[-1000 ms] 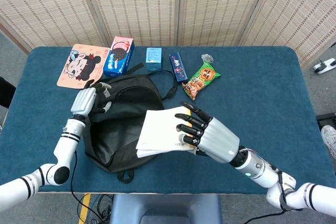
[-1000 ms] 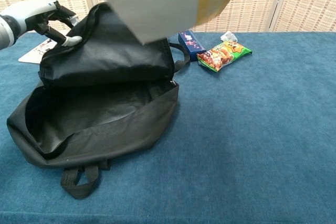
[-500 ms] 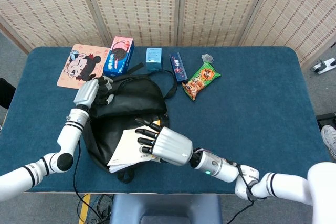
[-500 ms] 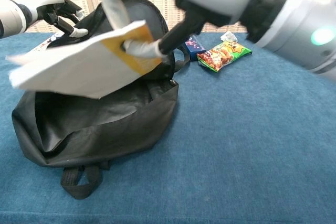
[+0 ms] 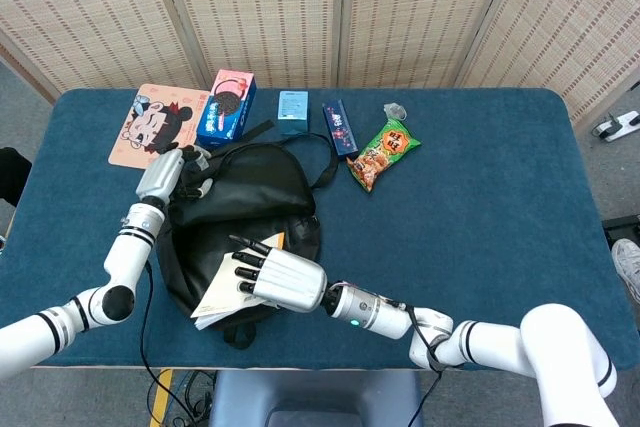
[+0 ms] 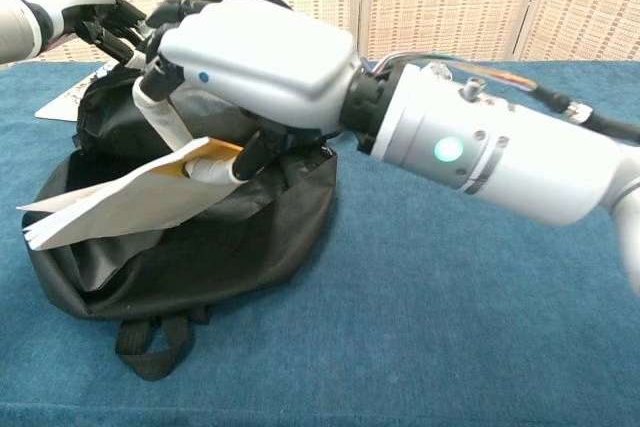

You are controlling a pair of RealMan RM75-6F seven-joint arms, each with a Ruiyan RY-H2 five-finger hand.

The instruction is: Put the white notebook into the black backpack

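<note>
The black backpack (image 5: 250,187) lies open on the blue table, its mouth toward the near edge; it fills the chest view's left side (image 6: 200,247). My right hand (image 5: 275,277) grips the white notebook (image 5: 215,292) by one end and holds it low over the bag's opening, tilted down to the left. In the chest view the same right hand (image 6: 255,57) sits above the white notebook (image 6: 110,202), which hangs over the bag's front lip. My left hand (image 5: 170,175) holds up the backpack's upper flap at the far left, as the chest view shows of my left hand (image 6: 100,17).
Along the table's far edge lie a cartoon pad (image 5: 150,125), a cookie box (image 5: 226,105), a small blue box (image 5: 293,111), a dark blue packet (image 5: 339,127) and a green snack bag (image 5: 384,152). The table's right half (image 5: 500,197) is bare blue cloth.
My right hand has carried the notebook left and down, from above the bag's right side to just over its opening. The left hand still holds the flap, shifted slightly.
</note>
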